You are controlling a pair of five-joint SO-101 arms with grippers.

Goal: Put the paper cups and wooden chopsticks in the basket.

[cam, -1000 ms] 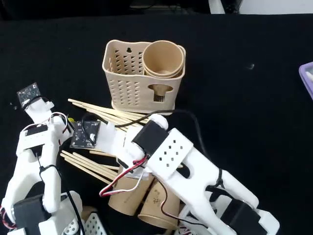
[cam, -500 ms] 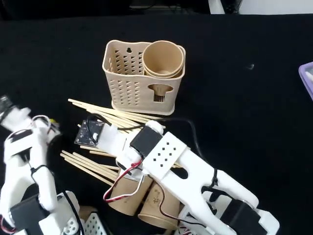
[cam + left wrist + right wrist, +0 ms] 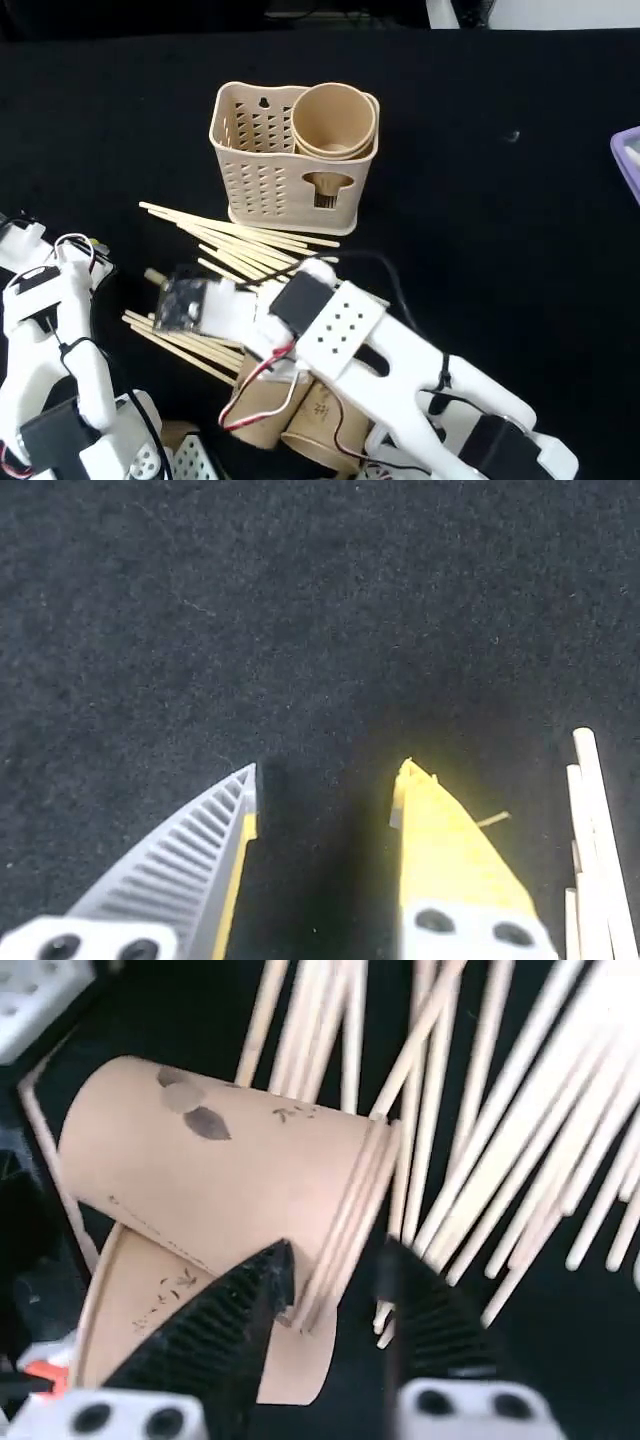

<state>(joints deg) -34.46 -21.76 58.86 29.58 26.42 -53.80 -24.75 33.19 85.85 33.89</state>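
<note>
Black counter (image 3: 520, 250), dark background beyond its far edge. Far centre: basket (image 3: 262, 185), upright, two compartments. In the right compartment: nested cups (image 3: 333, 118), at least two rims visible. Inside of the left compartment partly hidden.

At the near edge, under the right arm: lying cups (image 3: 210, 1175), two, on their sides, touching each other. Between basket and lying cups: chopsticks (image 3: 235, 245), loose in a fan. Well over ten; exact count unreadable through the overlap.

Low over the rim of the upper lying cup: right hand (image 3: 335, 1260), spread, rim and a few stick ends in the gap, pinching nothing. Near left, over the counter: left hand (image 3: 325, 780), spread, holding nothing, stick ends just beside.

Step in hand, as judged: pick-up from the loose pile, cup rim the likely target. Next move calls for closing on the rim alone, clear of the chopsticks, then a lift toward the basket.
</note>
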